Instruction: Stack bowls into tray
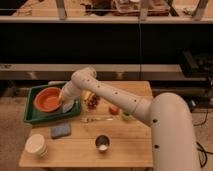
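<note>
One bowl (48, 100) is seen lying inside the tray (44, 118) at the desk's (129, 146) left rear. The arm is stretched leftward from the white body, elbow raised. The tool (67, 105) is held at the bowl's right rim, over the tray. Whether it is clenched cannot be told.

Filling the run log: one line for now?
gripper over dark green rectangular plastic tray | round orange-red bowl in tray, gripper contact unclear

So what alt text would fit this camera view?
A white robot arm reaches across a wooden table, its gripper at the rim of an orange bowl sitting in a green tray. A steel cup and blue pad sit nearby.
</note>
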Controlling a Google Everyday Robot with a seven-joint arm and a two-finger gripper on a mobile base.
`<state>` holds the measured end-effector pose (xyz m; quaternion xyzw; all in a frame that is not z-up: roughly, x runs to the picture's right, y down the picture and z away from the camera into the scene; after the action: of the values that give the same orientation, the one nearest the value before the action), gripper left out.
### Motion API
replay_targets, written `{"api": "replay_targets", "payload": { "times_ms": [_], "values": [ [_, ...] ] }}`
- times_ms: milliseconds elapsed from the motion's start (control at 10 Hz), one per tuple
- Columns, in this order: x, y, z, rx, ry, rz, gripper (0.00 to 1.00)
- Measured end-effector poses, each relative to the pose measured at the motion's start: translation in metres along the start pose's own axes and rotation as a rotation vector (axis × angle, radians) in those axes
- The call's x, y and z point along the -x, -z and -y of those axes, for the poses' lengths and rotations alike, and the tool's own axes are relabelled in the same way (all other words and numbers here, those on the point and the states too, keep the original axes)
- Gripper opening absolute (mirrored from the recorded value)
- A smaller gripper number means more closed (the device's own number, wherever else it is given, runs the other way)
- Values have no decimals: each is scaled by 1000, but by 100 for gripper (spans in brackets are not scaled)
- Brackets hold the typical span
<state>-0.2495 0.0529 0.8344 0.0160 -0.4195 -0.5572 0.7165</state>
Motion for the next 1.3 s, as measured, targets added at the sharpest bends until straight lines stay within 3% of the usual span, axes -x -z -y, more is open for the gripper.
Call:
{"api": "replay_targets", "payload": {
  "times_ms": [200, 300, 500, 800, 900, 1100, 1300],
  "values": [
    [-20, -10, -10, 7, -45, -20, 1],
    [-25, -20, -12, 8, -48, -12, 9],
    [-27, -38, -13, 3, -45, 12, 29],
    [-27, -48, -9, -11, -27, 32, 57],
    [-23, -52, -2, -24, -5, 46, 72],
    [-20, -54, 3, -42, 34, 68, 80],
    [-11, -55, 8, -66, 107, 105, 80]
  ]
}}
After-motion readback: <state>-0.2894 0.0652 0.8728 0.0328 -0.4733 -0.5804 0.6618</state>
